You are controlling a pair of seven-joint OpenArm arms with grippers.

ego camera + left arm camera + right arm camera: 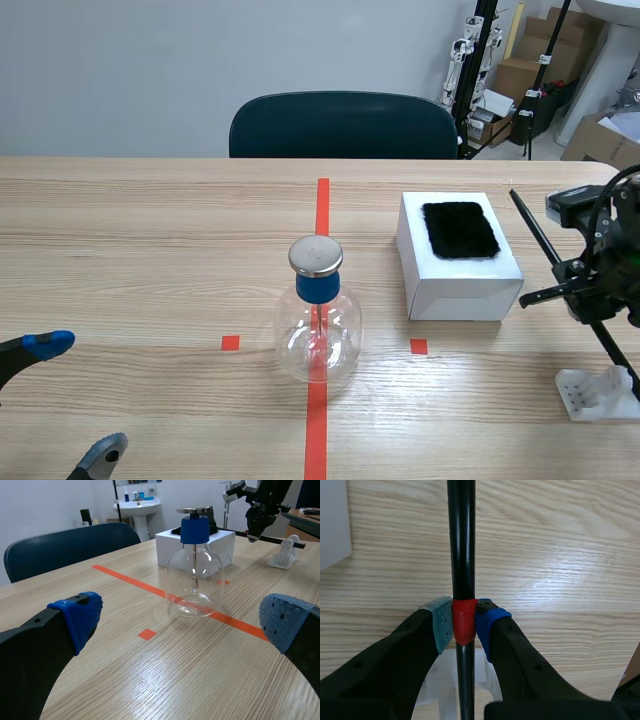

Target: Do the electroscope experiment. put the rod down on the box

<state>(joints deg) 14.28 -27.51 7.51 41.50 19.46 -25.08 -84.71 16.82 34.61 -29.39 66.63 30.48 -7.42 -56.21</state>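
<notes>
Bright, even room light falls from overhead. The light wooden table [545,587] carries a pale glare patch in the right wrist view, beside the thin black rod [461,540], which shows a faint sheen. The clear glass flask [340,340] glints softly. Shadows under it and under the white cardboard box [460,290] are weak and diffuse.

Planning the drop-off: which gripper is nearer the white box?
Right. The right gripper, shut on the rod, is beside the white box; the left gripper, open, is short of the flask.
</notes>
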